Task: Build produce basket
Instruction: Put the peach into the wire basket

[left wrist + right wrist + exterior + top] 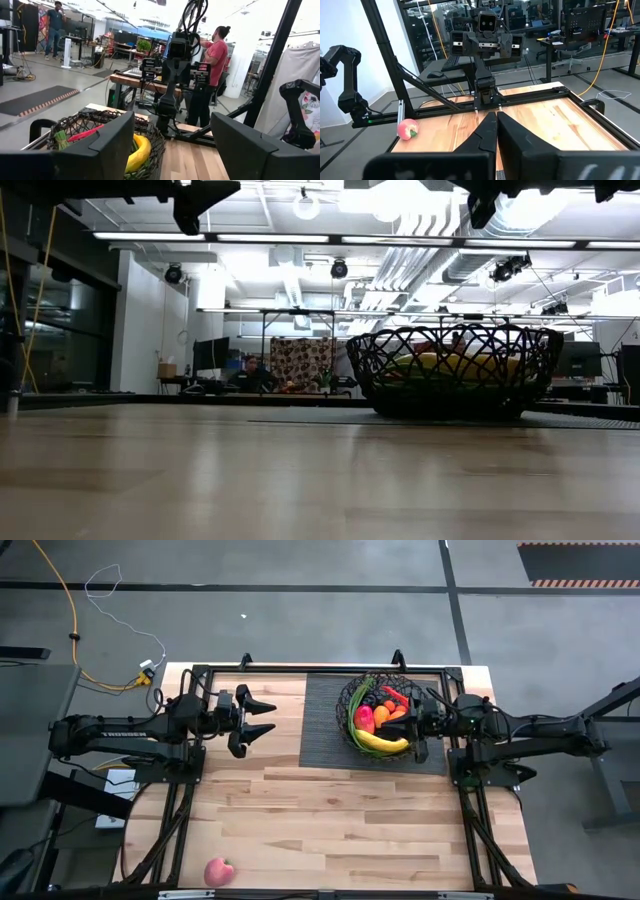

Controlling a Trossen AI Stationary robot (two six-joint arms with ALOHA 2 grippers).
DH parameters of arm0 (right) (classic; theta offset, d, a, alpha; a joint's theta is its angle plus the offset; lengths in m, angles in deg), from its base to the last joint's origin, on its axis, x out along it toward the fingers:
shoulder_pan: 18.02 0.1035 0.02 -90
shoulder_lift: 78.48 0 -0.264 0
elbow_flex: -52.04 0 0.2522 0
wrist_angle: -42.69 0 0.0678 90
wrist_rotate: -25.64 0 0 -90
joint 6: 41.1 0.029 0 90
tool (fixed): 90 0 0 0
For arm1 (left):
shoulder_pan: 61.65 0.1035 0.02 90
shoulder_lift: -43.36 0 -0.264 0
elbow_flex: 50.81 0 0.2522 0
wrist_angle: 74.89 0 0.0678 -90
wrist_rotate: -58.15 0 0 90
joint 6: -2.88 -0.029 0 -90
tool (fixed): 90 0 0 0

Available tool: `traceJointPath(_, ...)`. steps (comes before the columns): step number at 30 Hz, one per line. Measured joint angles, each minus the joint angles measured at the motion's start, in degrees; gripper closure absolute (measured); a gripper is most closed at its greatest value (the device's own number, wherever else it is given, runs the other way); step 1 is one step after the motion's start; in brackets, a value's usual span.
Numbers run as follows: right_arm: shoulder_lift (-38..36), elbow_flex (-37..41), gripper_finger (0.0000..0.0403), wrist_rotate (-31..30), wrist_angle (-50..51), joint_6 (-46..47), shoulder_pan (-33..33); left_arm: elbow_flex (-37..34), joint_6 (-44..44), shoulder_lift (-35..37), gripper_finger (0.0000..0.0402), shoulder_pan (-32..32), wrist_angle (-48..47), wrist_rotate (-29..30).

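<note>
The black wire basket stands on a flat dark ribbed mat at the table's far middle. It holds a yellow banana, a pink-red fruit, an orange, a red pepper and green beans. The basket also shows in the low view and the left wrist view. A pink-red apple lies alone on the table near its near left corner. My right gripper is shut and empty, high above the basket's right rim. My left gripper is open and empty, held high left of the mat.
A black frame runs along the table's far edge and down both sides by the arm bases. Bare wood spreads over the near half of the table. People stand in the room beyond the table.
</note>
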Motion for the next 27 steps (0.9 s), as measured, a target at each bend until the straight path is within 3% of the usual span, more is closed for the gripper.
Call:
traceJointPath(6, 0.0, 0.0, 0.0402, -0.3, 0.0, 1.3, 0.0, 1.6, 3.5, 0.0, 0.0151, -0.2, -4.2, 1.7)
traceJointPath(14, 0.0, 0.0, 0.0402, -0.3, 0.0, 1.4, 0.0, 16.4, 6.7, -2.0, 0.0126, -8.0, -34.1, -0.6)
traceJointPath(20, 0.0, 0.0, 0.0403, -0.3, 0.0, 1.5, 0.0, 25.5, 17.5, -6.4, 0.0101, -21.0, -51.3, -3.2)
traceJointPath(27, 0.0, 0.0, 0.0403, -0.3, 0.0, 1.5, 0.0, 26.3, 38.5, -14.1, 0.0096, -41.4, -54.8, -2.8)
